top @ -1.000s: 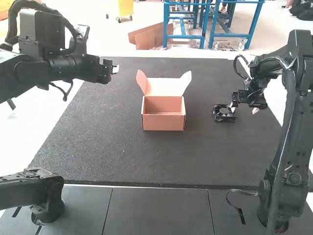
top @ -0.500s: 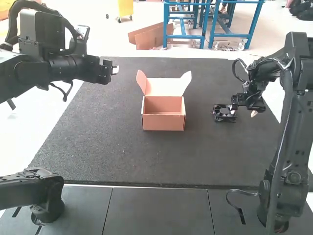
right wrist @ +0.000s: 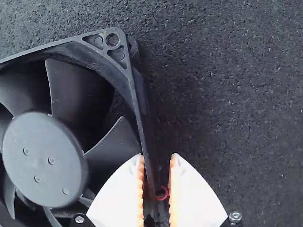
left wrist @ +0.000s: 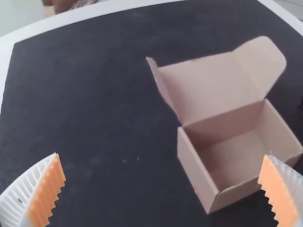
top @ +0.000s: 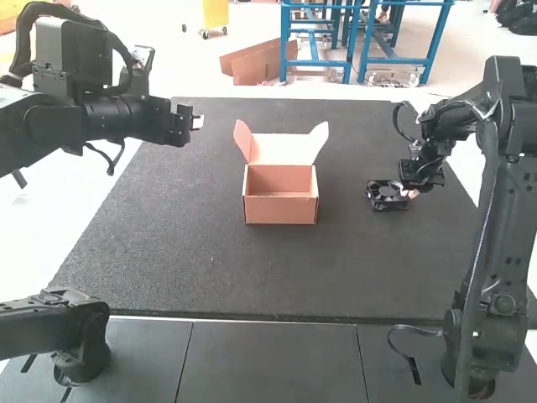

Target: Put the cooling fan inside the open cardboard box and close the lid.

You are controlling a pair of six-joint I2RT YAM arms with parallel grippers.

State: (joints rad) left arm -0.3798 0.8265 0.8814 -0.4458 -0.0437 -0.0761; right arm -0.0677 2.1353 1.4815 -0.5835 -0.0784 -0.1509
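**A:** Delta vs a second ago, high view: the right gripper (top: pixel 409 191) has come down and in onto the cooling fan (top: pixel 383 195). The left arm and the box haven't budged.

**B:** Progress?

**A:** Early. The fan lies on the black mat (top: pixel 168 243), right of the cardboard box (top: pixel 280 195), near it but apart. The box looks empty, and its lid (top: pixel 285 144) stands up at the back. I'd say the step in hand is the grasp. Lift, carry, drop-in and lid close are all left to do.

**B:** Arm poses, same view?

**A:** The right arm arches over from its base, with the wrist pointing down at the fan's right edge. The left arm is stretched out level. The left gripper (top: pixel 189 119) hangs above the mat, well left of the box.

**B:** Left wrist view?

**A:** It looks down into the open cardboard box (left wrist: pixel 227 156); the inside is bare and the lid is folded back. Its fingers (left wrist: pixel 45 189) are spread wide with nothing between them.

**B:** Right wrist view?

**A:** The cooling fan (right wrist: pixel 57 142) is face up, hub and blades clear. The pads (right wrist: pixel 139 184) are closing on the frame's side wall, one inside it and one outside. A thin red wire (right wrist: pixel 163 193) sits right at the pinch. The fan looks to be resting on the mat, not lifted, but that's my read.
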